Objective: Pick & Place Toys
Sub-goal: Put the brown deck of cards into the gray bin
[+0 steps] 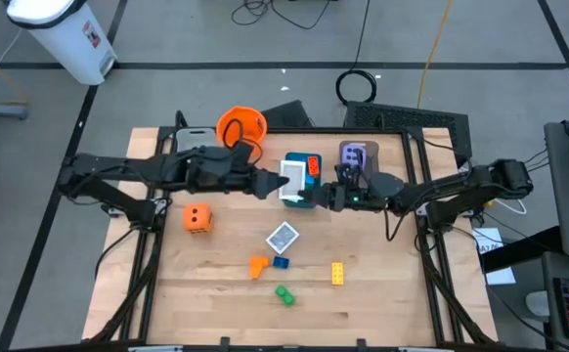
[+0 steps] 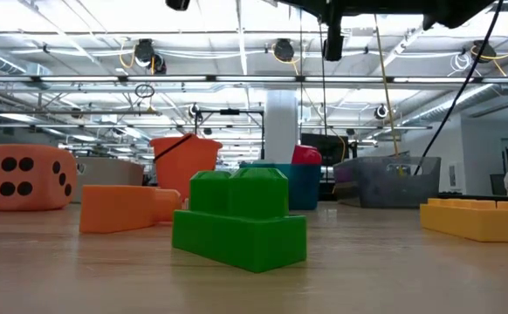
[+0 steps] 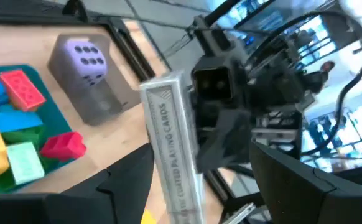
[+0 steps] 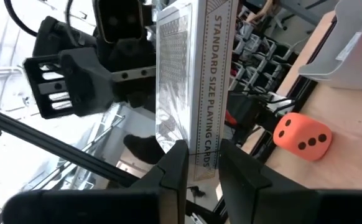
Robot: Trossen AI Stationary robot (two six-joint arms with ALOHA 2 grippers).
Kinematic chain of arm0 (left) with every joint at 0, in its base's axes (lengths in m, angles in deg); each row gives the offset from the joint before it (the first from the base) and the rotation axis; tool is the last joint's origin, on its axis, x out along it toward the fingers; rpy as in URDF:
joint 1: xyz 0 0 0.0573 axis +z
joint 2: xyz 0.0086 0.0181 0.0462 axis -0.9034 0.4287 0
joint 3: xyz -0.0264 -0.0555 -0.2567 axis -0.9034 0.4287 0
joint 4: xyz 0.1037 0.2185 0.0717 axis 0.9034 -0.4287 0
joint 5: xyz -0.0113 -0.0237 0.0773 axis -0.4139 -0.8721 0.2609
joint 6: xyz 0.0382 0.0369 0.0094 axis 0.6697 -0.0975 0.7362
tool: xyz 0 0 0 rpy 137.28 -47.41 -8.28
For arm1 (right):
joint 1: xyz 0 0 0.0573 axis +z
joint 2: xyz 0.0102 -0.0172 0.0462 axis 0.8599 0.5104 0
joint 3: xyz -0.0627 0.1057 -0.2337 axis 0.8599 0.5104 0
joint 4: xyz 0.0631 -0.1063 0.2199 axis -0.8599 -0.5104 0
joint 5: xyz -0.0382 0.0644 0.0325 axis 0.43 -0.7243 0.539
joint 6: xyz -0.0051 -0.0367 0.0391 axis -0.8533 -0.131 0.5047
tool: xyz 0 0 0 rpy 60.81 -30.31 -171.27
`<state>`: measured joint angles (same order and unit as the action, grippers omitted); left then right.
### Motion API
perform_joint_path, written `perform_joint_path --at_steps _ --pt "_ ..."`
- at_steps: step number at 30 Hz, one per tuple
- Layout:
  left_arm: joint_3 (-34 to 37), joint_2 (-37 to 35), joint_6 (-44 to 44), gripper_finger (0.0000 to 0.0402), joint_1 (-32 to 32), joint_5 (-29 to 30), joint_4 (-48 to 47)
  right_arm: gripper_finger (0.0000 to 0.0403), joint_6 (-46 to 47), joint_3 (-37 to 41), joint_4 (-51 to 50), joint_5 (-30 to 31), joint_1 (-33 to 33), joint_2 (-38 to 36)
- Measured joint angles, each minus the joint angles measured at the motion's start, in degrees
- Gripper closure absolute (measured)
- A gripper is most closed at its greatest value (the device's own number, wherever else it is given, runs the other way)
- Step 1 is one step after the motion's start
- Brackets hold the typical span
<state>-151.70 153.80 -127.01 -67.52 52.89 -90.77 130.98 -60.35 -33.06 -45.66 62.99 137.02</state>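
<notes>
While the right claw (image 4: 196,165) is clamped on the card box (image 4: 190,81) above the teal tray (image 1: 293,162), the left claw (image 3: 193,180) straddles it, jaws apart. Box looks light, stiff and slick, so grab the flat faces.

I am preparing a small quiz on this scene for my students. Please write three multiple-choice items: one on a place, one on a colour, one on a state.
1. Where does the purple die sit?
A in the grey tray
B in the orange bucket
C in the teal tray

2. What colour is the die on the bare table?
A green
B orange
C blue

3. Which gripper clamps the card box?
A left
B right
C neither

Key: A, the purple die shows inside the grey tray. B, the orange die has dark dots. B, the right gripper pinches the box edge, while the left gripper stands open around it.
</notes>
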Motion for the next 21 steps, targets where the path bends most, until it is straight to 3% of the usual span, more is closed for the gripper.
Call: perform_joint_path --at_steps 10,21 --pt "0.04 3.68 0.9 0.014 1.72 -5.58 2.99 0.0343 -0.44 0.0 -0.46 -0.18 0.02 0.04" --pt "0.09 3.94 2.91 0.0292 3.76 -8.52 4.34 0.0308 0.26 -0.04 0.0 -0.39 0.07 -0.03"
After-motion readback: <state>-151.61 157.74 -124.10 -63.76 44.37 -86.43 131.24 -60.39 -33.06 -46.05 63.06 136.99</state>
